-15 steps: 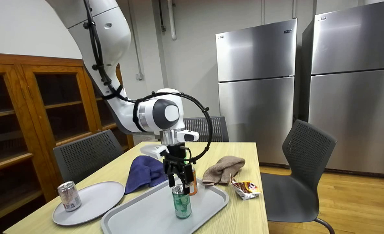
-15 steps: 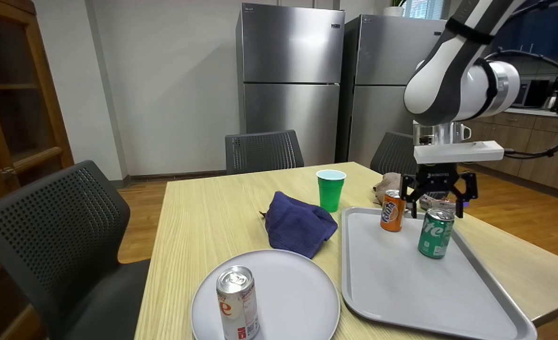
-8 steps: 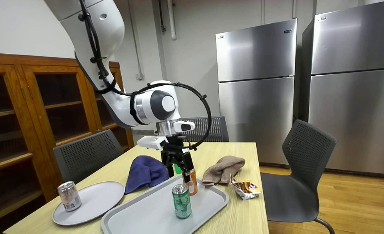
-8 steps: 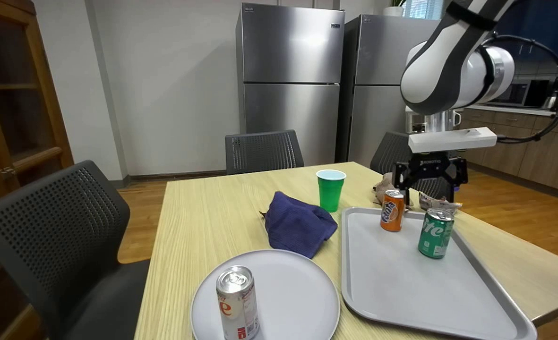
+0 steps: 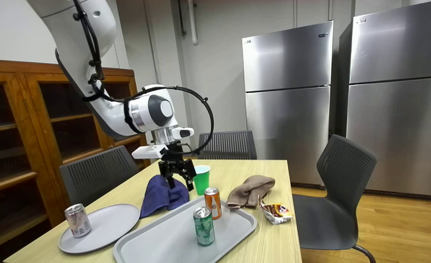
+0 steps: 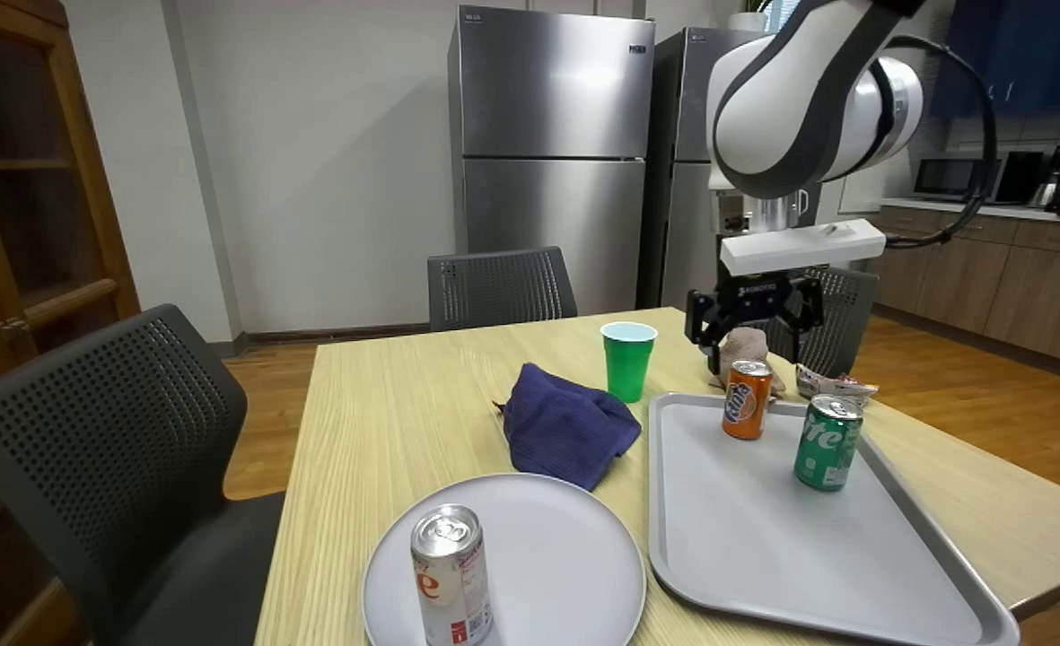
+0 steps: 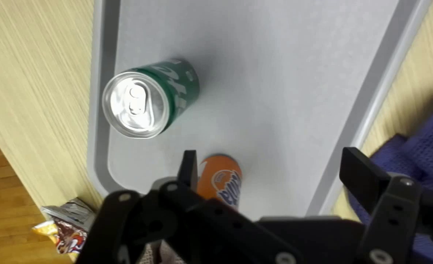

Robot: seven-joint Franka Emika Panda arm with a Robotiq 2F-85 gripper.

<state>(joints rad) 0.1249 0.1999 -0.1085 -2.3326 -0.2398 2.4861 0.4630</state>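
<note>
So, gray tray (image 6: 808, 565) is in every view, plate (image 6: 565, 547) only in both exterior views. Gripper (image 7: 273, 167) hangs spread wide, nothing held, near but clear of orange can (image 5: 213, 204) upright on the tray; its lid (image 6: 751, 367) shows in both exterior views, blocked by the gripper in wrist view.
</note>
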